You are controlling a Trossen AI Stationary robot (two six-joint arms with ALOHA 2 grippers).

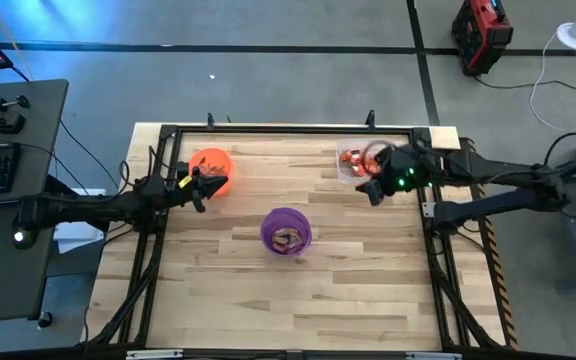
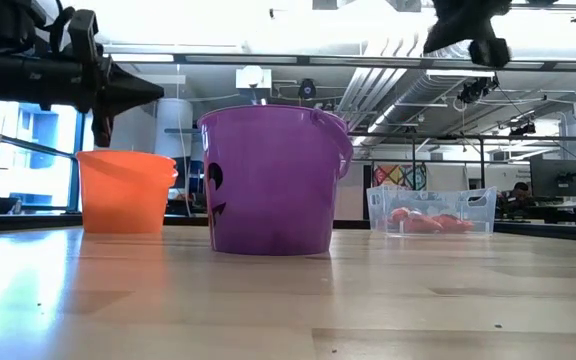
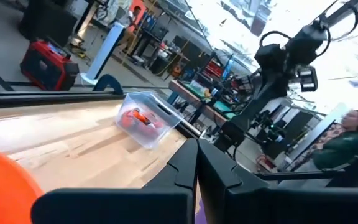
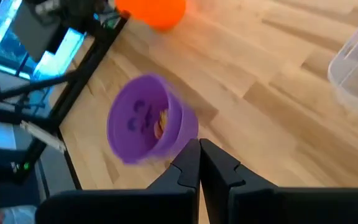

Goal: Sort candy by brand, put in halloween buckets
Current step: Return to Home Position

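Noting left gripper (image 1: 200,186) held off the table (image 1: 268,300), just beside the orange bucket (image 1: 213,152) at the far left. Fingers (image 3: 185,163) clenched together in the left wrist view, nothing between them.

Logged right gripper (image 1: 372,190) raised high near the clear tub (image 1: 340,165) at the far right of the table. Fingers (image 4: 188,163) likewise pressed shut, gripping nothing.

Found purple bucket (image 1: 266,228) upright near mid-table, between and nearer than the other two containers, well apart from both. Candy (image 1: 288,237) visible inside it: a few wrapped pieces with orange showing.

Found more candy (image 2: 423,223), orange-red wrappers, lying on the floor of the clear tub.

Cannot tell contents of the orange bucket from any view.

Seen no loose pieces on the wood around the containers.
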